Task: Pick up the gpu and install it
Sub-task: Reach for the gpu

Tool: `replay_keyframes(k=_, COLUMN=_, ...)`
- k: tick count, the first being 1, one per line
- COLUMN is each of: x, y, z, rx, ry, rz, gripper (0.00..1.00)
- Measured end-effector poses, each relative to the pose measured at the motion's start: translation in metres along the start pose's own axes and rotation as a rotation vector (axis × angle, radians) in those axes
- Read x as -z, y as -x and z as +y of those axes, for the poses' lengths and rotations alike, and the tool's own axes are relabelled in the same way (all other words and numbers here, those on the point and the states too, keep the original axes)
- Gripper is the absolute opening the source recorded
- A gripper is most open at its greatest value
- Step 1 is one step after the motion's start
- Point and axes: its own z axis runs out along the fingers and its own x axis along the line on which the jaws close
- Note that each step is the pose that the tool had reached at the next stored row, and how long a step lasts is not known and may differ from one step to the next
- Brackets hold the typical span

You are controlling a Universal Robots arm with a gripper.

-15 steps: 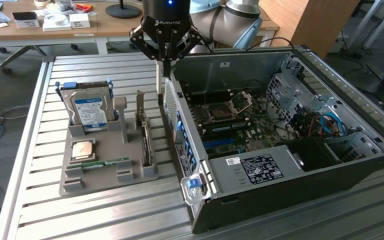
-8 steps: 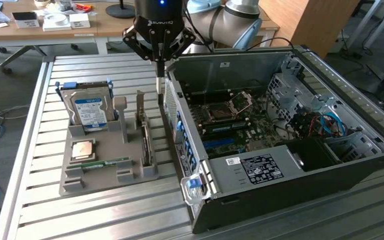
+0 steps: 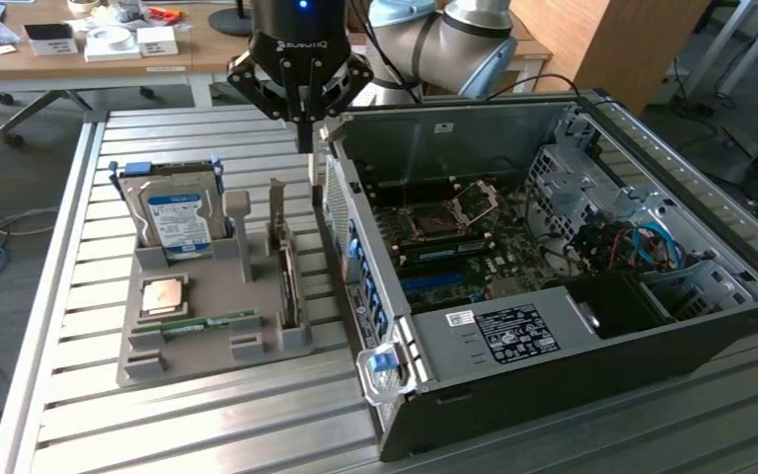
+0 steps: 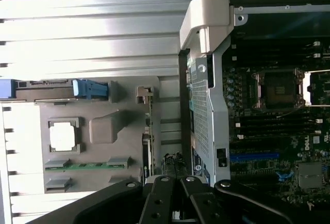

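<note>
The gpu (image 3: 283,265) stands on edge in a slot of the grey parts tray (image 3: 228,286), its silver end bracket pointing up. In the wrist view the gpu (image 4: 148,128) shows edge-on as a thin dark strip in the tray (image 4: 129,146). My gripper (image 3: 305,140) hangs shut above the far end of the tray, over the gap between the gpu and the open computer case (image 3: 748,267). Its black fingers (image 4: 164,195) meet with nothing between them, and the gripper (image 4: 174,168) sits a little to the case side of the card.
The tray also holds a silver hard drive (image 3: 175,217) upright, a CPU (image 3: 166,294) and a narrow green memory stick (image 3: 208,323). The case lies open with its motherboard (image 3: 472,237) facing up. All rests on a slatted metal table (image 3: 155,425). Desks stand behind.
</note>
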Motion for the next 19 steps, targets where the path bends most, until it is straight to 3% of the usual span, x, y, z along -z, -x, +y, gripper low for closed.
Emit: replay_keyframes(k=19, x=-0.0001, y=-0.03, z=-0.0006, rx=0.0, ry=0.0, rz=0.0, gripper=0.11)
